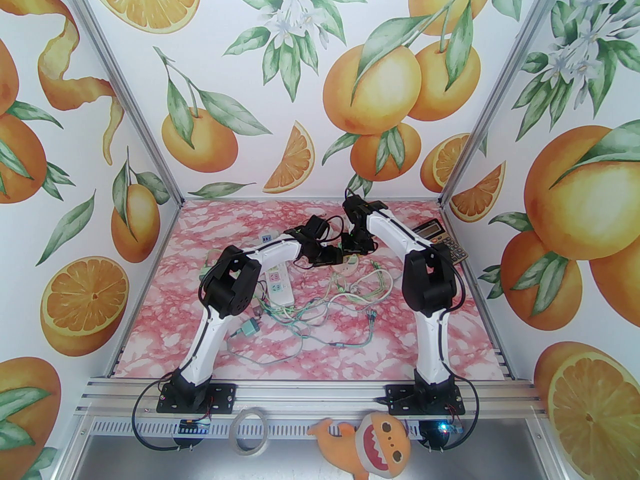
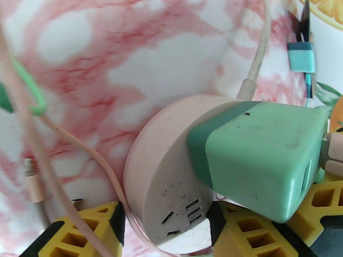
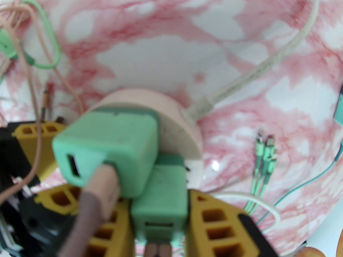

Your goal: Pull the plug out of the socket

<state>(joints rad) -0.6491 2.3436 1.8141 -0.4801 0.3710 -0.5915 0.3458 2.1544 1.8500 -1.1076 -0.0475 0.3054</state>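
Snugly inside right gripper (image 3: 160,206): lower plug (image 3: 160,187)

In your top view, the round socket (image 1: 349,264) is mostly covered, and its face is too small to read. In the right wrist view, the upper green plug (image 3: 107,148) is blurred; the lower green plug's cable connector is cut off by the bottom edge.
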